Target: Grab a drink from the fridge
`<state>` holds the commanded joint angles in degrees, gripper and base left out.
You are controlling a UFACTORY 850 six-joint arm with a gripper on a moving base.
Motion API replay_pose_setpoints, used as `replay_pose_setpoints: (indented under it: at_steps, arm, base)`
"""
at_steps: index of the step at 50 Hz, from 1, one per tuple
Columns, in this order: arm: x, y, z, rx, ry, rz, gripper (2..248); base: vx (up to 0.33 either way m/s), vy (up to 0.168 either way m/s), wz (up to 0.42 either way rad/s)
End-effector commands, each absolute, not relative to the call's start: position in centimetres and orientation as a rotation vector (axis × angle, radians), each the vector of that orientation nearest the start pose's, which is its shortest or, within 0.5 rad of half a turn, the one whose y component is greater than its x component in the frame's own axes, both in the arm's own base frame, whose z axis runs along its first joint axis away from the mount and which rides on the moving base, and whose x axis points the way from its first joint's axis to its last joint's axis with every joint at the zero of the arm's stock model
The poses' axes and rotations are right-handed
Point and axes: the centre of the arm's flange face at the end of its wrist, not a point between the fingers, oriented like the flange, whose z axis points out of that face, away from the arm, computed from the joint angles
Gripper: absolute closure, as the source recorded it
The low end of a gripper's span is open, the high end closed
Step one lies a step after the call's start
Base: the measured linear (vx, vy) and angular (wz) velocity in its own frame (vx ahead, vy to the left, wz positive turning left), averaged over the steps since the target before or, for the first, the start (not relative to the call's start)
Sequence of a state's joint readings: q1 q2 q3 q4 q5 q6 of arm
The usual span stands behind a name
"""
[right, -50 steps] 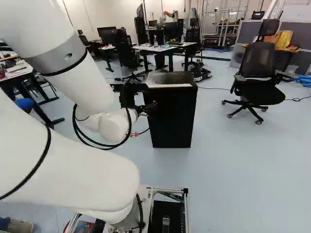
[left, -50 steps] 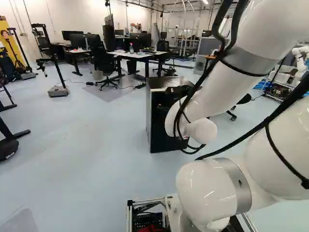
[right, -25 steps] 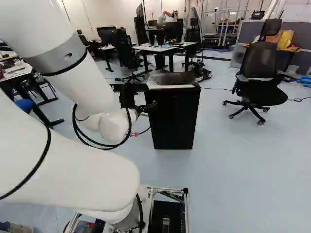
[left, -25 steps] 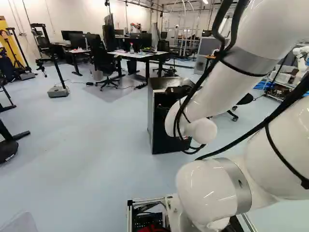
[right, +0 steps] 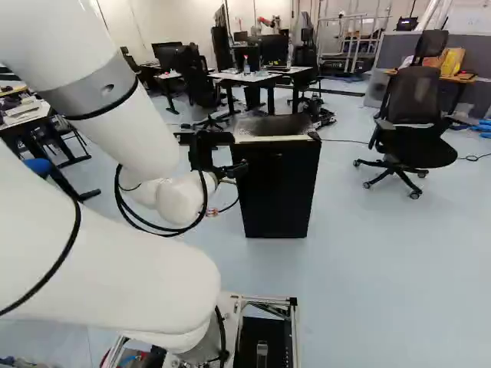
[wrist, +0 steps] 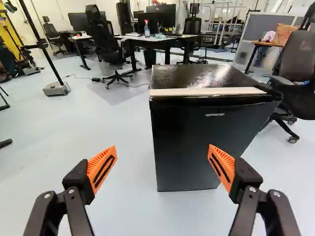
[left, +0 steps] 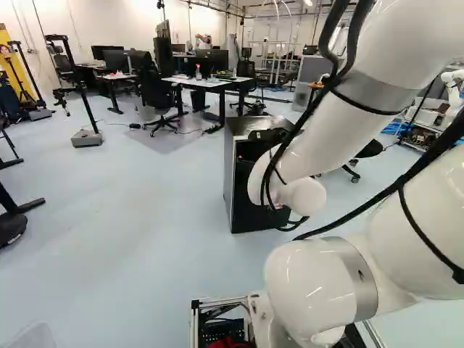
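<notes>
The gripper (right: 239, 170) shows in the right base view at the end of the white arm, overlapping the near left side of the black fridge (right: 278, 192). In the wrist view the gripper (wrist: 162, 164) stands wide open with nothing between its orange pads. Ahead of it, in that view, stands the small fridge (wrist: 197, 140), upright on the floor, its door shut. One finger overlaps the fridge front in the picture; whether they touch I cannot tell. In the left base view the arm covers part of the fridge (left: 250, 127). No drink is visible.
A black office chair (right: 410, 130) stands right of the fridge in the right base view. Desks (left: 199, 83) with monitors are behind it. A stand on a grey base (left: 88, 138) is farther left. Another robot (left: 453, 83) is at the far right of the left base view.
The base has moved slightly: the fridge looks a little nearer and has shifted right in both base views, along with the chair. The arm keeps its pose.
</notes>
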<state>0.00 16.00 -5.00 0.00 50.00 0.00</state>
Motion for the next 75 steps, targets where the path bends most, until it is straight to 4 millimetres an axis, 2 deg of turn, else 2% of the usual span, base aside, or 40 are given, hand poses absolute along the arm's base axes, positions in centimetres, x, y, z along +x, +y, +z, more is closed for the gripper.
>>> replay_pose_setpoints:
  at_steps: [39,75]
  arm:
    - [27.0,0.2,36.6,-2.554,-0.011,-1.821,3]
    - [27.7,2.7,37.2,-2.468,0.034,-1.876,3]
  base:
    - [0.017,0.023,-0.005]
    - [0.0,0.0,0.0]
